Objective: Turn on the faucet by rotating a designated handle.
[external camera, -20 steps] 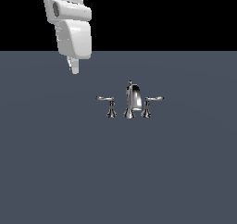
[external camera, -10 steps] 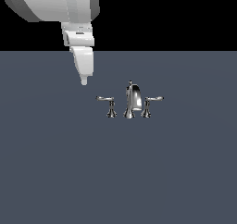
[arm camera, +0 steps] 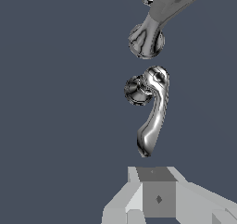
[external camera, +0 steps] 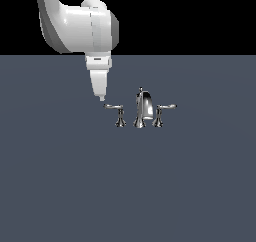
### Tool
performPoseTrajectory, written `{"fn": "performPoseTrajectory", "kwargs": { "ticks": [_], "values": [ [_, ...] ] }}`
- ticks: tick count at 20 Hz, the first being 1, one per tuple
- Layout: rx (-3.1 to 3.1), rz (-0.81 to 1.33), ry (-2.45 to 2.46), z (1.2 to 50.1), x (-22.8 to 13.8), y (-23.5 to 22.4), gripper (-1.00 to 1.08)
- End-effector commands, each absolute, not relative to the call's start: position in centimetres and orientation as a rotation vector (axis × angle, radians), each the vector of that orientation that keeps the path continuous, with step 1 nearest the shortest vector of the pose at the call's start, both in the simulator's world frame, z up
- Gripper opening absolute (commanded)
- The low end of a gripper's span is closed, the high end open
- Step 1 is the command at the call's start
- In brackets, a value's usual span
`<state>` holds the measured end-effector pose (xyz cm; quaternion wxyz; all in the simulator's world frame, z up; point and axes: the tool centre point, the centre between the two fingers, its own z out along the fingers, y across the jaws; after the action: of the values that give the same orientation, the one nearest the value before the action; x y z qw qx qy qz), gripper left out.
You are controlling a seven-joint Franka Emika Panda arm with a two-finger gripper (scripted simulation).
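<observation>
Wrist view | fingers (external camera: 101, 97) moved closer | beside handle (external camera: 114, 107) | apart

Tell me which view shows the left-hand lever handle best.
The wrist view: the handle fills the frame's middle from above, its curved arm and pedestal distinct, just beyond the pincer. The exterior view shows the handle only small, side-on, at the exterior view's left of the spout.
</observation>
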<state>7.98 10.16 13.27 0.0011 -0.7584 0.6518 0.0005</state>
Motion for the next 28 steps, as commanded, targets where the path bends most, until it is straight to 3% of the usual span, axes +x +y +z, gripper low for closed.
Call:
{"fn": "performPoseTrajectory", "kwargs": {
  "ticks": [1, 15, 28],
  "values": [
    [-2.331, -0.002, 2.105, 12.2, 9.2, 9.5, -1.00],
    [-2.197, -0.001, 2.246, 9.5, 12.2, 7.5, -1.00],
    [-2.197, -0.001, 2.246, 9.5, 10.1, 8.4, -1.00]
  ]
}}
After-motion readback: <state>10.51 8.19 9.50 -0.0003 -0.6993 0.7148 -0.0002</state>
